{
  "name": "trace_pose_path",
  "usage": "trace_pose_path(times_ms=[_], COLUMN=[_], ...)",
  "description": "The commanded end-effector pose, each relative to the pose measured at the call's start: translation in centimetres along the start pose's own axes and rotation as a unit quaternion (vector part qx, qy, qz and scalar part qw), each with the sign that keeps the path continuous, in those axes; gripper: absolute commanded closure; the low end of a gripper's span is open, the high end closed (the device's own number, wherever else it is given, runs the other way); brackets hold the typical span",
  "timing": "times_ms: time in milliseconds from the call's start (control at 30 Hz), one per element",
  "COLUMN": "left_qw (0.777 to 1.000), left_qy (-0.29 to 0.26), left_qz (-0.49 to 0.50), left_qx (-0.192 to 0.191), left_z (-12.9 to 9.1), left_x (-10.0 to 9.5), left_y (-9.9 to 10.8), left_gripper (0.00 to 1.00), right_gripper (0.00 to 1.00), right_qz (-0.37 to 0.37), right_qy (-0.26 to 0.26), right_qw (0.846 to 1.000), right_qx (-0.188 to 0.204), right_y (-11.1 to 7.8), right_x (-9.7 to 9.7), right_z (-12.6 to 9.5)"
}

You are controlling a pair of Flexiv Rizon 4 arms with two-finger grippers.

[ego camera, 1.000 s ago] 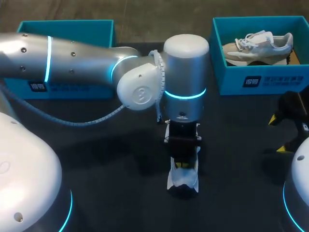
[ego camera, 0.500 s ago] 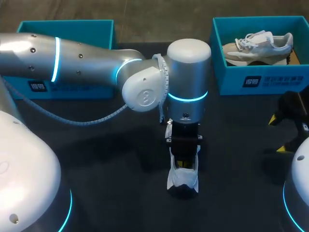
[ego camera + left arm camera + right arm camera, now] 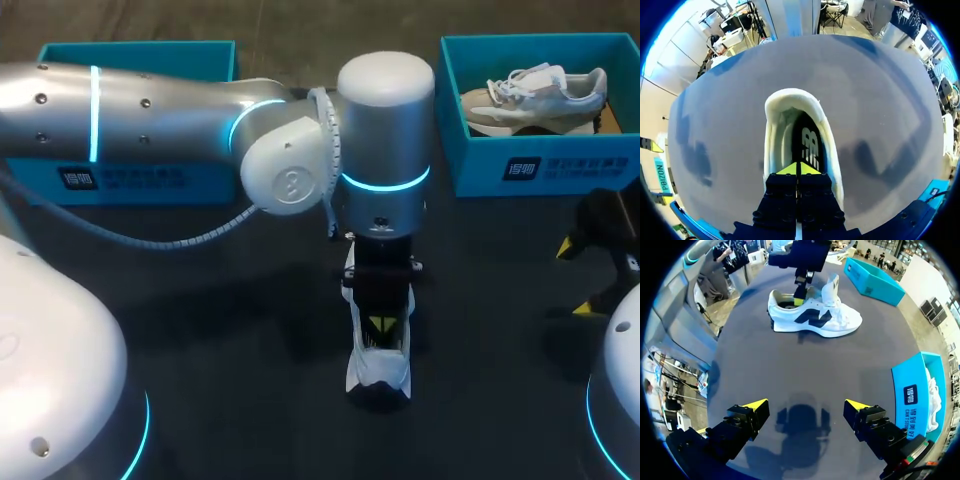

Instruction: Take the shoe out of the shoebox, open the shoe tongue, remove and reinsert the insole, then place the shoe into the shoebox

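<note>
A white shoe point(image 3: 378, 372) lies on its sole in the middle of the dark bench point(image 3: 250, 330), out of its box and square to the left arm so that the mouth faces upward. The left gripper point(image 3: 799, 169) reaches down into that opening, its yellow tips pressed together just above the dark, printed insole point(image 3: 810, 145). Whether they pinch the insole's edge cannot be told. The padded tongue point(image 3: 831, 287) stands up and forward, apparently folded back to clear a way in, which suggests the insole step is in hand.

The shoe has a soft, thick white collar, a smooth upper with a dark side emblem and a chunky pale sole. The insole looks thin, flat and flexible, so it would likely bend when lifted.

The right gripper point(image 3: 806, 407) hangs with its fingers spread wide and empty over bare bench, well apart from the shoe.

At the far edge stand two teal card boxes. The right shoebox point(image 3: 540, 165) holds a beige second shoe point(image 3: 535, 95), while the left shoebox point(image 3: 140, 60) is mostly hidden behind the arm.
</note>
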State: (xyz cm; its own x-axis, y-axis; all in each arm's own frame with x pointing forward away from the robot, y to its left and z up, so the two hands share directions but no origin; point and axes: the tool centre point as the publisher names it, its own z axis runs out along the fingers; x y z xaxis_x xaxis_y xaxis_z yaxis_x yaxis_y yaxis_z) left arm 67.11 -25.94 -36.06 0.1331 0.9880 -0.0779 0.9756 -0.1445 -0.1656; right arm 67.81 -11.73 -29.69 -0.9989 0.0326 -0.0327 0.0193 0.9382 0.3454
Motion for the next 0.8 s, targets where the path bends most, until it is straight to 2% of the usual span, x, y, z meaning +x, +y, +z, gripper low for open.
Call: trace_pose_path(times_ms=[33,333,433,567,733,800], left_qw=[1.0,1.0,1.0,1.0,1.0,1.0], left_qy=[0.002,0.01,0.012,0.016,0.019,0.019], left_qz=[-0.007,-0.018,-0.021,-0.021,-0.016,-0.016], left_qx=[-0.014,-0.013,-0.004,0.0,0.001,0.0], left_z=[-0.9,-0.5,-0.2,0.2,0.2,0.2], left_x=[0.6,0.4,0.2,0.1,0.1,0.2], left_y=[-0.1,1.2,1.7,2.0,1.6,1.8], left_gripper=[1.0,0.98,0.88,0.84,0.62,0.58], right_gripper=[0.0,0.0,0.0,0.0,0.0,0.0], right_qz=[0.0,0.0,0.0,0.0,0.0,0.0], right_qy=[0.0,0.0,0.0,0.0,0.0,0.0], right_qw=[1.0,1.0,1.0,1.0,1.0,1.0], right_qx=[0.002,0.002,0.002,0.002,0.002,0.002], right_y=[0.0,0.0,0.0,0.0,0.0,0.0], right_x=[0.1,0.1,0.1,0.1,0.1,0.1], right_z=[0.0,0.0,0.0,0.0,0.0,0.0])
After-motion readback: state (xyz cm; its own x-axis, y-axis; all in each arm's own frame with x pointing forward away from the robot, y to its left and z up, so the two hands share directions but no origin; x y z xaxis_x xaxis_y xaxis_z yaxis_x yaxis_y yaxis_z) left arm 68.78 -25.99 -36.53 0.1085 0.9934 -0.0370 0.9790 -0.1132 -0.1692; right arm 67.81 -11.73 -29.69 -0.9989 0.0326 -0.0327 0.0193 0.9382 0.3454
